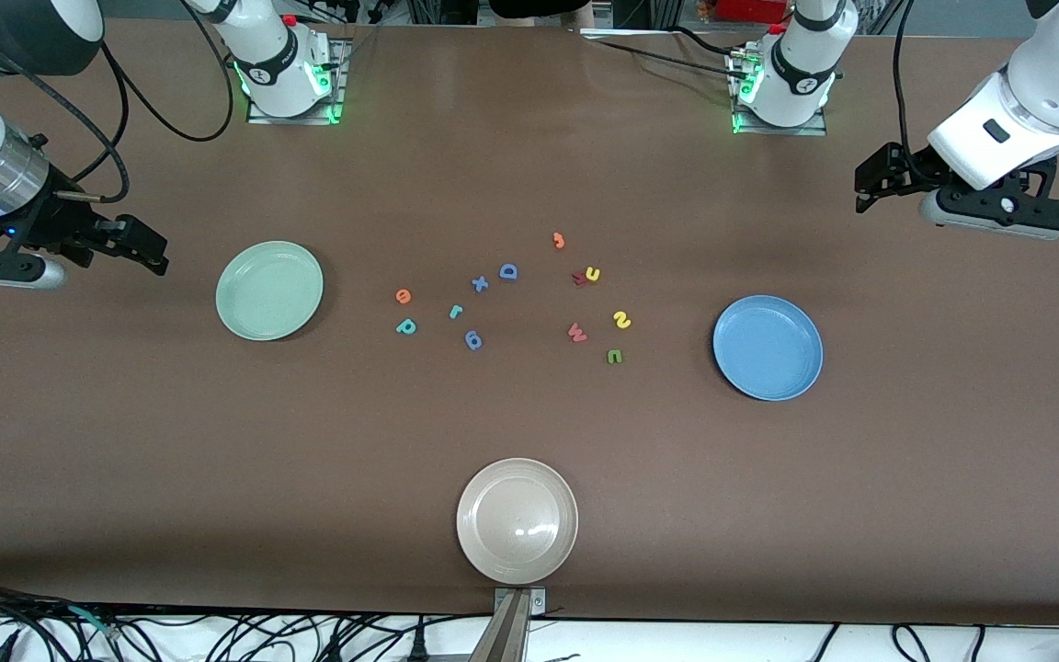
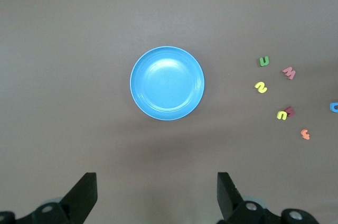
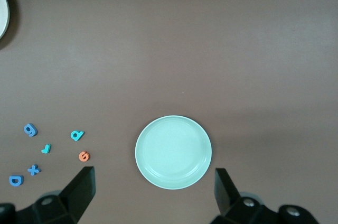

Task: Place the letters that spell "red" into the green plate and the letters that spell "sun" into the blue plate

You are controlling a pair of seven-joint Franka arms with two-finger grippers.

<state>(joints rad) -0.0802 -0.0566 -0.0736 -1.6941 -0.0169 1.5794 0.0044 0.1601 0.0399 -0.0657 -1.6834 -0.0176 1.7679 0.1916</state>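
The green plate lies empty toward the right arm's end, the blue plate empty toward the left arm's end. Between them lie the orange "e", teal "d" and teal "r". Closer to the blue plate are the yellow "s", yellow "u" and green "n". My right gripper hangs open over bare table beside the green plate. My left gripper hangs open over bare table beside the blue plate.
A beige plate sits near the table's front edge. Other letters lie among the task's: a blue "D", blue "x", blue "g", pinkish "w", a dark red letter touching the "u", and an orange letter.
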